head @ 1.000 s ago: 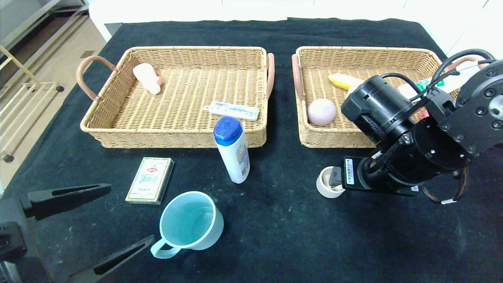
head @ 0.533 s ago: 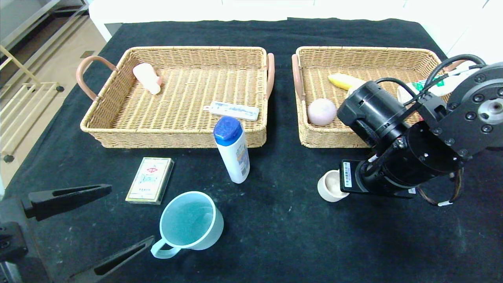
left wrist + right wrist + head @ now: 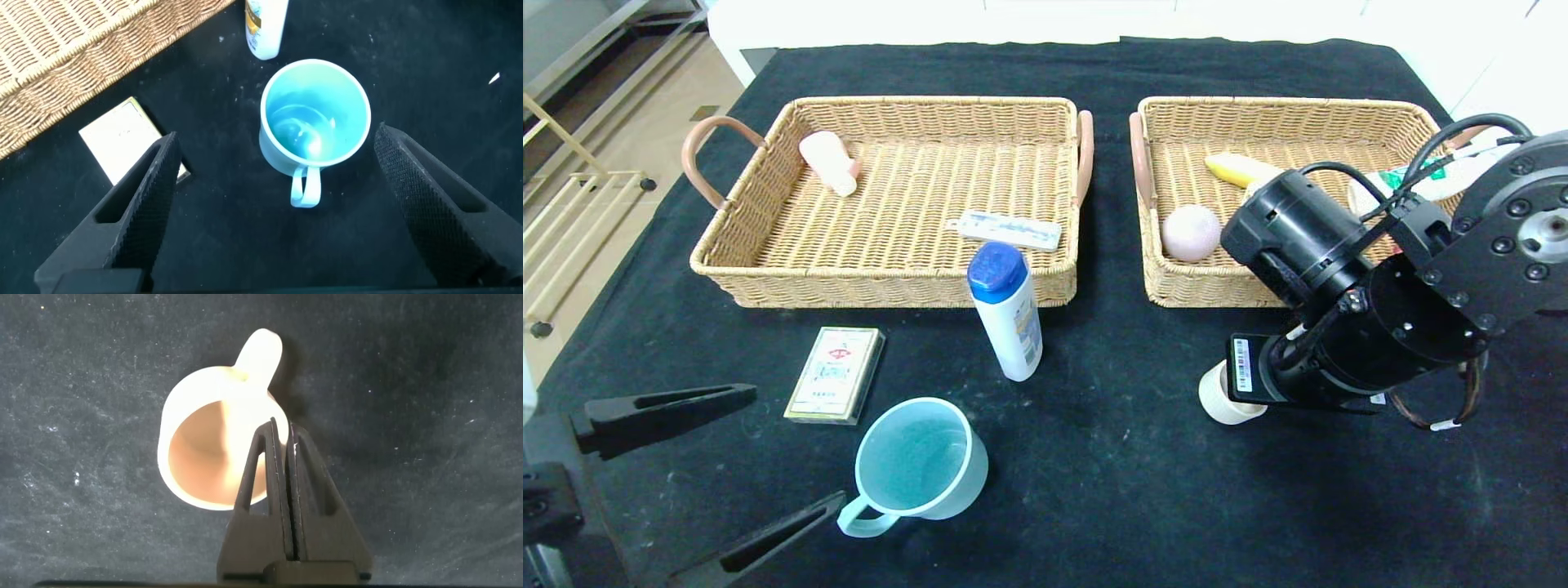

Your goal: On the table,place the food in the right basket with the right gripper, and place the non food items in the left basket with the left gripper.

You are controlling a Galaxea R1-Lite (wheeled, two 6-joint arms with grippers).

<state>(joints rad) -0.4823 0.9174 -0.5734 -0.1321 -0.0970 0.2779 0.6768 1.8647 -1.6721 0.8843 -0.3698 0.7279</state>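
Observation:
My right gripper (image 3: pixel 283 429) is shut on the rim of a small cream cup (image 3: pixel 214 449). In the head view the cup (image 3: pixel 1223 398) hangs tilted under the right wrist, in front of the right basket (image 3: pixel 1209 287); the right gripper's fingers are hidden by the wrist there. My left gripper (image 3: pixel 797 444) is open and empty at the near left, and in the left wrist view (image 3: pixel 276 139) it straddles a light blue mug (image 3: pixel 316 114). The mug (image 3: pixel 920 461), a card box (image 3: pixel 835 373) and a white bottle with a blue cap (image 3: pixel 1007 310) stand on the black table.
The left basket (image 3: pixel 890 284) holds a pink bottle (image 3: pixel 829 162) and a white strip (image 3: pixel 1009 229). The right basket holds a pink ball (image 3: pixel 1191 232), a yellow item (image 3: pixel 1237 169) and a packet (image 3: pixel 1421 175) partly behind my right arm.
My right gripper has shifted slightly left and to the front, the cream cup has moved a little right under the wrist, and the cup has tipped from upright to tilted. The left arm has not moved.

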